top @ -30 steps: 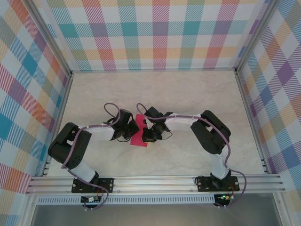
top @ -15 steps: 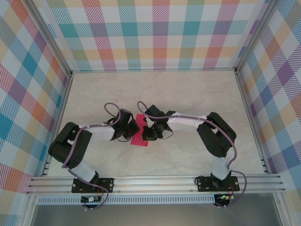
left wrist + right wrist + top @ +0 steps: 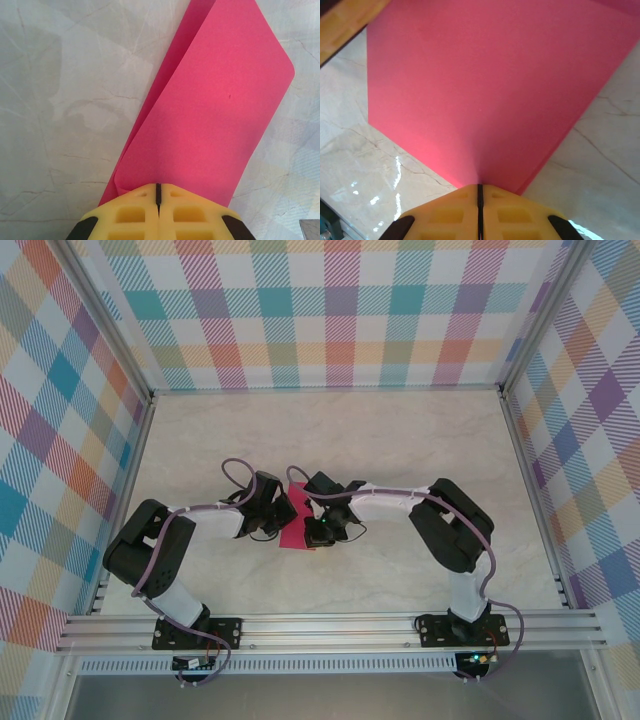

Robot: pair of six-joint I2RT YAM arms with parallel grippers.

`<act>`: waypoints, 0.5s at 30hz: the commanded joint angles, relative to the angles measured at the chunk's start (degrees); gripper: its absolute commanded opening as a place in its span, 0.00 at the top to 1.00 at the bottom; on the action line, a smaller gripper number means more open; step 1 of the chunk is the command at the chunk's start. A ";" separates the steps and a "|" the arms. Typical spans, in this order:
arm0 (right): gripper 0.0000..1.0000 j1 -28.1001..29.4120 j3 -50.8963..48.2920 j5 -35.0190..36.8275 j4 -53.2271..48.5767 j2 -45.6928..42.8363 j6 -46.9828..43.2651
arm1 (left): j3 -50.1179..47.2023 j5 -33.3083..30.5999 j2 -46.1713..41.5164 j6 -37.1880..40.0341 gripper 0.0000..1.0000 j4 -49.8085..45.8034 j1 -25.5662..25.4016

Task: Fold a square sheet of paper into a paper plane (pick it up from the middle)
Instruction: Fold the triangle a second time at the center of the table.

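Shifted right hand [image 3: 480,189] and left hand [image 3: 157,187] pinch paper [image 3: 215,115].

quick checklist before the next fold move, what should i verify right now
1. Left gripper shut on the pink-red paper: ok.
2. Right gripper shut on the paper's other side: ok.
3. Paper doubled over, two layers showing in the left wrist view: ok.
4. Layer edges lined up: not ok, the lower layer shows past the top one on the left.
5. Fold pressed into a sharp crease: cannot tell, it looks rounded near the left fingers.
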 commanded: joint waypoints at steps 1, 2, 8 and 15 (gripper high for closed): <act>0.92 0.08 -2.41 2.39 -3.46 -0.46 0.04 | -2.47 -2.00 3.89 -0.47 0.95 -6.97 0.66; 0.92 0.08 -2.86 2.49 -3.63 -1.07 0.05 | -2.49 -2.03 3.89 -0.38 0.96 -6.86 0.63; 0.91 0.08 -3.23 3.53 -3.48 -7.76 -0.22 | -2.31 -1.66 4.13 -0.03 0.95 -6.84 0.63; 0.90 0.09 1.55 1.66 -1.36 -5.91 -0.12 | -2.40 -1.33 4.15 0.06 0.95 -6.73 0.63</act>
